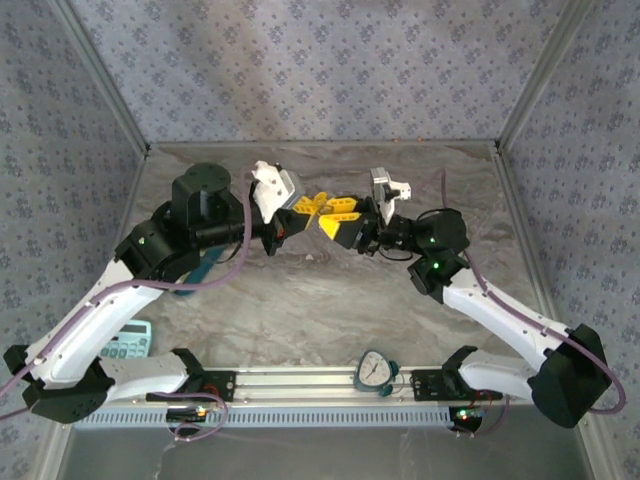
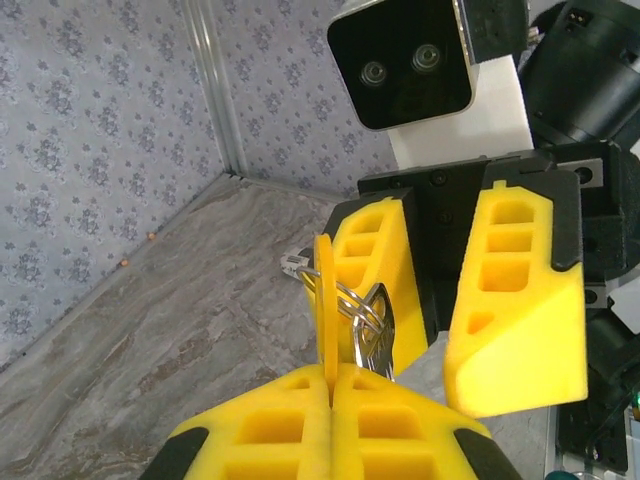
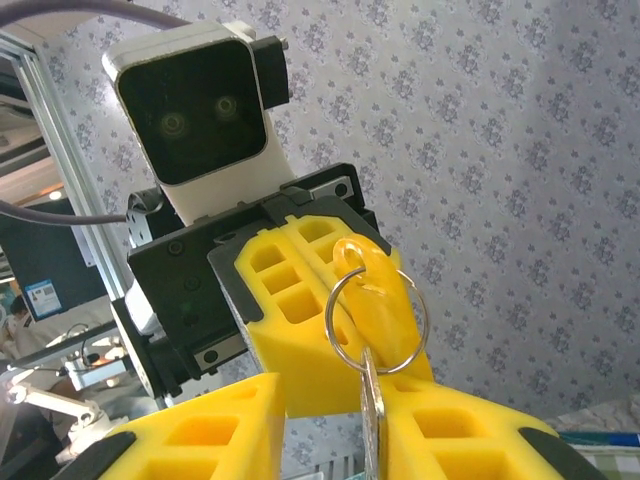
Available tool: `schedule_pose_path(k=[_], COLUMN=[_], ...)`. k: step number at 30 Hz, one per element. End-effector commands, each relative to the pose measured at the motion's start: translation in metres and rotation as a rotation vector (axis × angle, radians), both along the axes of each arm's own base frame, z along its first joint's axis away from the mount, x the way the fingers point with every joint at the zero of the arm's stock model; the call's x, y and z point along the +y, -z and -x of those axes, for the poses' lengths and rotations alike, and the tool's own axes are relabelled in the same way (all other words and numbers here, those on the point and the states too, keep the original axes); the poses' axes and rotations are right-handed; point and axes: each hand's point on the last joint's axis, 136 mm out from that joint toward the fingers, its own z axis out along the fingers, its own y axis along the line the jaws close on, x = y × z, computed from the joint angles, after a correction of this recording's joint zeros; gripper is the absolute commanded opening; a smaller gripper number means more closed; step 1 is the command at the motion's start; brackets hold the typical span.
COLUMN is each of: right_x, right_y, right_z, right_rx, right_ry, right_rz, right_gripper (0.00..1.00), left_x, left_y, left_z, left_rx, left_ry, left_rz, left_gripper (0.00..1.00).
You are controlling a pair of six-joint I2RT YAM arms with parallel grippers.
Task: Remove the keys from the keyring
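Overall: both arms reach in over the marble-patterned table (image 1: 300,300), and their yellow fingers meet nose to nose above its middle.
Left gripper (image 2: 331,380): jaws pressed together, pinching the lower edge of a thin yellow-orange tab (image 2: 325,300). The tab stands upright and edge-on in the left wrist view.
Right gripper (image 3: 340,415): jaws a short way apart and clamping nothing. It faces the left gripper head-on.
Keyring (image 3: 375,312): a thin wire loop threaded through the hole at the top of the yellow-orange tab. It hangs just in front of the left gripper's closed fingers.
Silver key (image 2: 374,338): it dangles from the keyring beside the tab, just above the left gripper's fingertips.
Key relative to right gripper: in the right wrist view the blade drops into the gap between that gripper's two fingers. It sits nearer the finger on the right of that view, and whether it touches cannot be told. In the left wrist view it lies in front of one right finger, well apart from the other.
Height: tab, keyring and silver key are all held in the air, off the table.
Near edge: a pale calculator (image 1: 130,340) lies by the left arm's base. A small round dial (image 1: 375,370) sits on the rail between the bases.
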Motion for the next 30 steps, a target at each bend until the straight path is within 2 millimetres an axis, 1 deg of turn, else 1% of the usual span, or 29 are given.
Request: schedule_pose_path(k=[1,5,8,10,15,18,20,21,22,23,30], right_x=[-0.002,-0.002,-0.002,0.0,0.004,0.001,-0.001,-0.001,-0.001,-0.002,0.002], right_y=[-0.028,-0.03,-0.035,-0.036,-0.034,-0.036,-0.037,-0.039,-0.039,-0.04,-0.04], right_z=[0.005,-0.001,0.0,0.0,-0.003,-0.005,-0.007,-0.006,-0.007,-0.007,-0.015], right_rx=[-0.03,0.008,0.021,0.037,0.07,0.084,0.095,0.096,0.103,0.109,0.165], right_ry=[0.011,0.053,0.063,0.066,0.068,0.078,0.08,0.08,0.081,0.082,0.082], right_rz=[-0.102,-0.16,-0.212,-0.223,-0.237,-0.257,-0.268,-0.274,-0.277,-0.282,-0.294], right_gripper=[0.29,0.28,0.27,0.2,0.12,0.12,0.15,0.14,0.1,0.1,0.1], left_x=[-0.002,-0.001,0.0,0.001,0.001,0.0,0.0,0.0,0.001,0.0,-0.003], left_y=[-0.01,-0.014,-0.015,-0.015,-0.013,-0.011,-0.008,-0.007,-0.007,-0.006,0.001], left_z=[0.001,-0.002,-0.005,-0.007,-0.01,-0.01,-0.012,-0.013,-0.013,-0.013,-0.018], left_rx=[0.002,0.006,0.01,0.01,0.013,0.022,0.023,0.026,0.025,0.025,0.04], left_ry=[0.0,-0.024,-0.04,-0.058,-0.069,-0.068,-0.079,-0.084,-0.086,-0.087,-0.097], left_rz=[0.064,0.103,0.112,0.116,0.116,0.116,0.112,0.112,0.113,0.111,0.103], left_gripper=[0.0,0.0,0.0,0.0,0.0,0.0,0.0,0.0,0.0,0.0,0.0])
